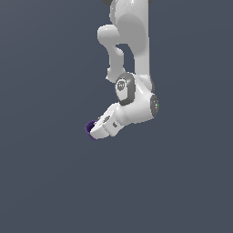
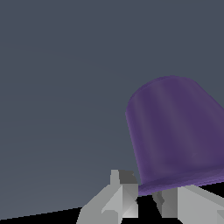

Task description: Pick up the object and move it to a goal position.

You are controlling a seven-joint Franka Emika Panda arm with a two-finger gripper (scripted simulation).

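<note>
The small dark purple cup (image 2: pixel 177 131) fills much of the wrist view, its ribbed tapered side toward the camera and its rim down by the fingers. My gripper (image 2: pixel 146 194) has its two grey fingers (image 2: pixel 120 192) close together, pinching the cup's rim edge between them. In the exterior view only a sliver of the cup (image 1: pixel 89 127) shows, at the tip of the white gripper (image 1: pixel 95 132), which points down toward the exterior view's left. The cup's hollow inside is mostly hidden by the hand.
A plain dark grey-blue surface (image 1: pixel 45 182) surrounds everything in both views. The white arm (image 1: pixel 134 41) comes down from the top of the exterior view. No goal marker shows.
</note>
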